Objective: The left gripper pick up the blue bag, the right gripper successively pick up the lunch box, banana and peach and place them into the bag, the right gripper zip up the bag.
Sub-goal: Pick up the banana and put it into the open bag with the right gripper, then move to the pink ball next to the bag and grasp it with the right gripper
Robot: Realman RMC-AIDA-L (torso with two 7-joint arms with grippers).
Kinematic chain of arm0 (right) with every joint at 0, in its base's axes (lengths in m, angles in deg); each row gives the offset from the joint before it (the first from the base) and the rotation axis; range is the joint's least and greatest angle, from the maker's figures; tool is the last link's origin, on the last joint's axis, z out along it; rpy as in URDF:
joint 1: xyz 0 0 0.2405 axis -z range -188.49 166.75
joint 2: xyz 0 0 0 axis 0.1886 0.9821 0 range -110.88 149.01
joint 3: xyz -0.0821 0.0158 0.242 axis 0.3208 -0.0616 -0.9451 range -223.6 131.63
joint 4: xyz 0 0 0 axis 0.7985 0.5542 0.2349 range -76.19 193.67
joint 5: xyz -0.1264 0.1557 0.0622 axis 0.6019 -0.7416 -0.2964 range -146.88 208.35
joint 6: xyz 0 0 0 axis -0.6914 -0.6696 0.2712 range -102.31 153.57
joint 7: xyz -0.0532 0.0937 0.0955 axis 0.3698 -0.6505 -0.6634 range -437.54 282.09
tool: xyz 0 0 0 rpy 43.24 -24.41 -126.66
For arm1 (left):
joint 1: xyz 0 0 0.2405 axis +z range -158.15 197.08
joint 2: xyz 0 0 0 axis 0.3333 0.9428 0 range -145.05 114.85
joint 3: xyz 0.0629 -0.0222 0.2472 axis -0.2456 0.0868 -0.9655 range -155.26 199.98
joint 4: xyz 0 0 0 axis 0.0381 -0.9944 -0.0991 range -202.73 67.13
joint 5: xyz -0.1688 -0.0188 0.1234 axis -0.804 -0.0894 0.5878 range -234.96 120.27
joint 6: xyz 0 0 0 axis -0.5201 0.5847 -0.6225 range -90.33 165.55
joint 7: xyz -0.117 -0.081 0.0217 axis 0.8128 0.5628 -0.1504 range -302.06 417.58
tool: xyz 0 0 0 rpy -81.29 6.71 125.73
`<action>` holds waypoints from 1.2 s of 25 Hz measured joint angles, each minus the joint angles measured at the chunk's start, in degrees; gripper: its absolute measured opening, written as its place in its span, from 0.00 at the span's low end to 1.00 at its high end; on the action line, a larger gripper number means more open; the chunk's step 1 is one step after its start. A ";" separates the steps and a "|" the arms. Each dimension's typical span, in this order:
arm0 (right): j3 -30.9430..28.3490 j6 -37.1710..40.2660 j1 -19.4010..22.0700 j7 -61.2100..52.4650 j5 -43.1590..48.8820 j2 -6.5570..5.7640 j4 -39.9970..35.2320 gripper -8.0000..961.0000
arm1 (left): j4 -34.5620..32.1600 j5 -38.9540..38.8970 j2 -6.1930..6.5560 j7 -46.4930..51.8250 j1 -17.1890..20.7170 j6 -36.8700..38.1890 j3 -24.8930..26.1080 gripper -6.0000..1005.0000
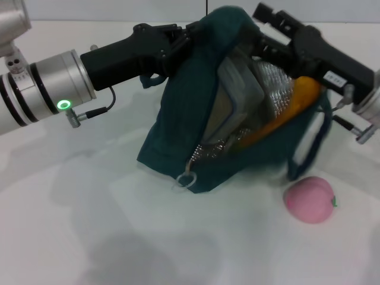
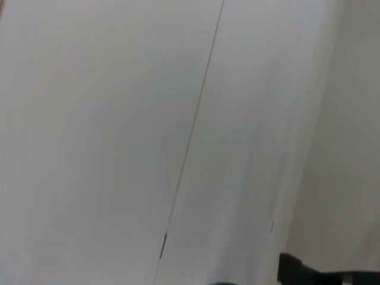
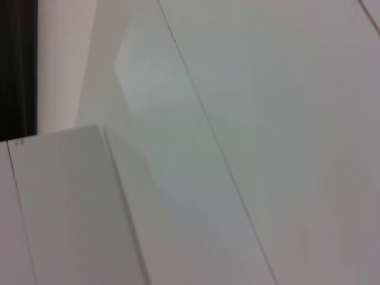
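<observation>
From my head cam, the left gripper (image 1: 189, 37) is clamped on the blue bag (image 1: 184, 113) at center frame. The right gripper (image 1: 256, 43) is above its mouth; can't tell its fingers. Lunch box (image 1: 237, 95) and banana (image 1: 288, 110) sit inside, peach (image 1: 309, 199) on the table (image 1: 89, 237) lower right.

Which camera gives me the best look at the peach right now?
The head view. It shows the whole peach lying on the table outside the blue bag, just beyond the bag's handle, with nothing covering it. The left wrist and right wrist views show only pale blank surfaces, and no peach at all.
</observation>
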 joint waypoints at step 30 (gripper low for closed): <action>4.38 0.07 30.18 10.59 17.40 -1.83 -22.81 0.89 | 0.68 0.00 0.02 -1.72 1.49 0.00 0.08 0.05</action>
